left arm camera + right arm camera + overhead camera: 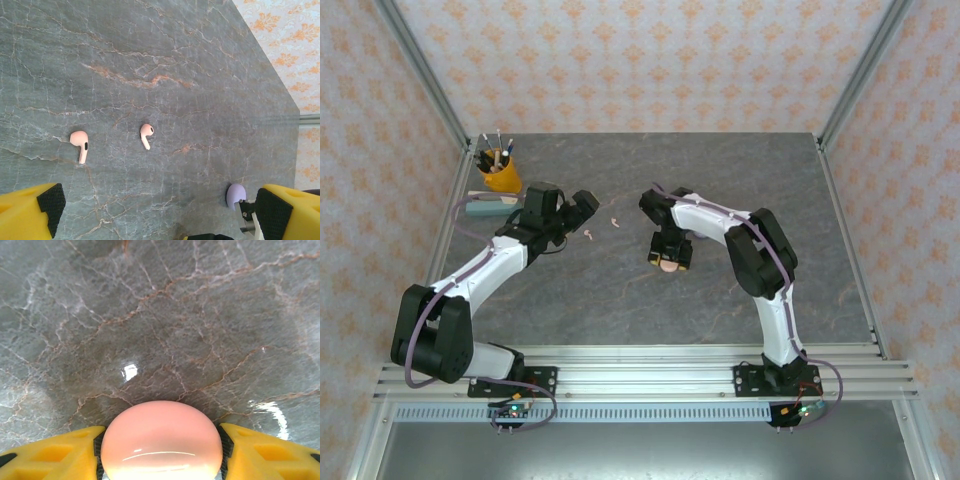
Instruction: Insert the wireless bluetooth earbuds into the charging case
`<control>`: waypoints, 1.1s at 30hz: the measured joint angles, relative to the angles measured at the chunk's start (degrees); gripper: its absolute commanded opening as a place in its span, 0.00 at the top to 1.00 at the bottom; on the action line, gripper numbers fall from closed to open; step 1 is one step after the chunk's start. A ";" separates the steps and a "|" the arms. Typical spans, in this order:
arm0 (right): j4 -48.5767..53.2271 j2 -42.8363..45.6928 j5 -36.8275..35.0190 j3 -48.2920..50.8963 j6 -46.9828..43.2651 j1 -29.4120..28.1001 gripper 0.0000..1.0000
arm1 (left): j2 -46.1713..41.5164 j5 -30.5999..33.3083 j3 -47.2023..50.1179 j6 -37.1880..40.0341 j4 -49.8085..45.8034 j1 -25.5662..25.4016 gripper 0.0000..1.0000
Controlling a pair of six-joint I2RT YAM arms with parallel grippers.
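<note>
Earbuds (80, 146): just ahead of left tool (160, 210), two pale pink ones, loose on counter (165, 60)
Left tool: jaws wide, empty, poised to pick one
Right tool (161, 460): clamped on pink charging case (161, 432), apparently steadying it for loading

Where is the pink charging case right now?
The pink charging case is gripped between the right gripper's fingers, near the table's middle in the top view, just right of the nearer pink earbud.
</note>
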State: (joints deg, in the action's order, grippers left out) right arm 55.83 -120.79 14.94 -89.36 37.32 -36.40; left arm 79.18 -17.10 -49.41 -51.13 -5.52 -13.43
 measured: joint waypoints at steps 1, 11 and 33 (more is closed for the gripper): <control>0.00 0.00 0.13 0.00 -0.09 0.09 0.41 | 0.00 0.00 0.02 -0.02 0.00 0.00 0.00; 0.50 -0.42 0.55 -0.57 -2.05 0.39 0.44 | 0.00 -0.02 0.00 0.02 0.04 -0.50 0.00; -4.33 2.62 1.55 3.15 7.15 1.46 0.56 | 0.59 -2.89 7.85 1.73 7.32 -4.57 0.00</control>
State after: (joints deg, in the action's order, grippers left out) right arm 51.51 -118.17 16.49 -86.21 44.47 -34.94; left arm 79.77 -19.99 -41.56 -49.41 1.80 -18.00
